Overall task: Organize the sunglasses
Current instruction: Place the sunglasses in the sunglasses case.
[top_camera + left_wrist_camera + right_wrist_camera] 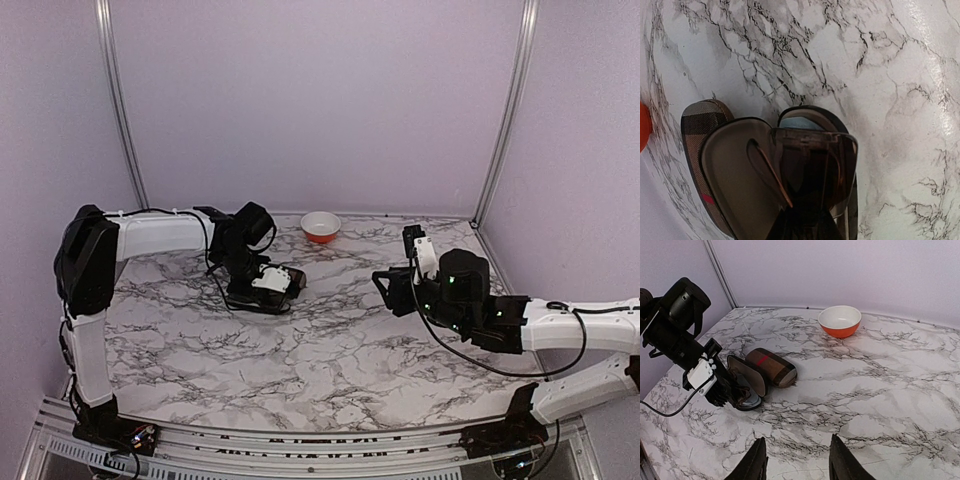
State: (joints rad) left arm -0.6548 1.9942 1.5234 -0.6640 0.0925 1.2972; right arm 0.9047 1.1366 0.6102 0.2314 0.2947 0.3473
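Left gripper (731, 396), at ten o'clock, grips brown sunglasses (812, 170) over the open case (702, 125). Right gripper (797, 441), at three o'clock, stands part-open, empty.

My left arm (155, 235) and right arm (585, 328) are white with black joints (88, 258), looping black cables (207, 245); right gripper (797, 440) black

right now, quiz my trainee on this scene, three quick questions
1. True or false: the right pincer holds something.
2. The brown case is: A open, B shut, C upside down.
3. Which pincer is at the brown sunglasses?
Key: 1 false; 2 A; 3 the left pincer.
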